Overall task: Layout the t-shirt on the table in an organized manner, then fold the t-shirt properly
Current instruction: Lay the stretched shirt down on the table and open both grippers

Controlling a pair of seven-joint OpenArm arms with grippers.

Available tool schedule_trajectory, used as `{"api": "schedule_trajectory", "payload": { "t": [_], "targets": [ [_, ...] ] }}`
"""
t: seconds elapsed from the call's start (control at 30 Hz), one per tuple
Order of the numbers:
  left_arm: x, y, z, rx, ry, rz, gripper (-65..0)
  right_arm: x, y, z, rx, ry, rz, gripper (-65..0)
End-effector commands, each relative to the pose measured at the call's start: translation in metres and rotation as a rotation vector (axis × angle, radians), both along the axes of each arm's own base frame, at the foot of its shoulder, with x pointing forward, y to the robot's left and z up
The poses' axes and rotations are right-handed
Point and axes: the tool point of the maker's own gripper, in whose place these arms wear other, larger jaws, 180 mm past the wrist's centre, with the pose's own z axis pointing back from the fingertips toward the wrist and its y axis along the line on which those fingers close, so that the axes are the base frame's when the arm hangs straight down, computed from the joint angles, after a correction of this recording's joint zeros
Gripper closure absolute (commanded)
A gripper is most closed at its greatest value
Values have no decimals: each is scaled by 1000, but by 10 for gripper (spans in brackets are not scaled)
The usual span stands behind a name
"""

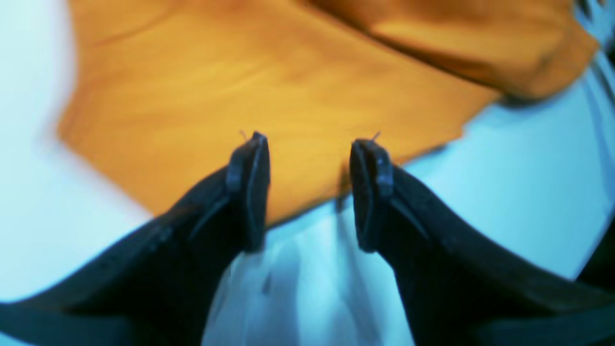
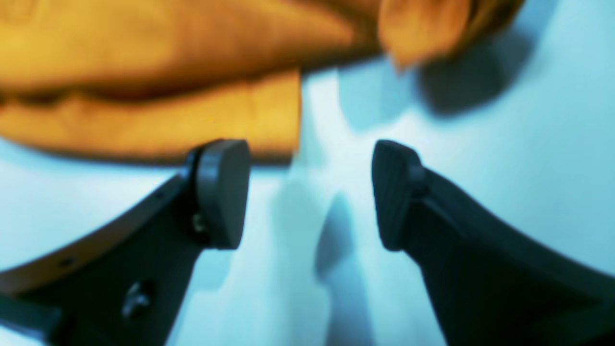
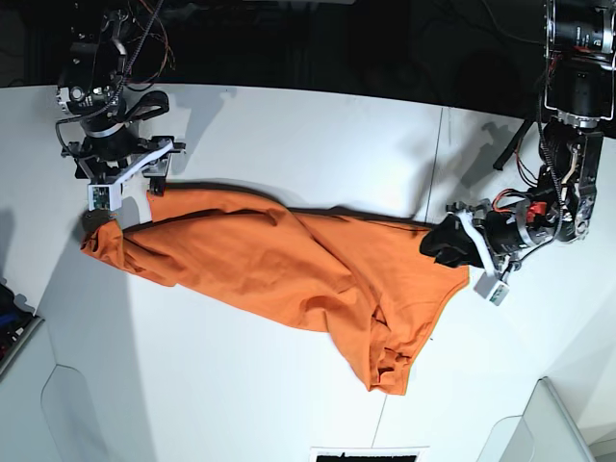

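The orange t-shirt [image 3: 289,260] lies crumpled and stretched in a long diagonal across the white table [image 3: 289,135]. My left gripper [image 3: 445,243] is at the shirt's right end. In the left wrist view the left gripper [image 1: 310,144] is open, its fingertips [image 1: 254,158] over the shirt's edge [image 1: 240,86] with the table [image 1: 504,168] below. My right gripper [image 3: 96,221] is at the shirt's left end. In the right wrist view the right gripper [image 2: 307,154] is open and empty, a folded shirt edge [image 2: 144,48] just beyond its fingers, over the bare table [image 2: 480,168].
A thin dark seam [image 3: 438,154] runs across the table on the right. Grey bins sit at the front left [image 3: 14,337] and front right [image 3: 568,423] corners. A black-and-white label [image 3: 366,454] lies at the front edge. Dark space lies behind the table.
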Motion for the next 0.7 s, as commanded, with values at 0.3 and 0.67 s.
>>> {"api": "schedule_trajectory", "payload": {
  "t": [0.3, 0.67],
  "targets": [
    [20, 54, 26, 3, -85, 180, -297, 21, 5, -24, 98, -9, -9, -396],
    [11, 40, -36, -85, 2, 275, -276, 31, 40, -26, 214, -25, 106, -69]
  ]
}}
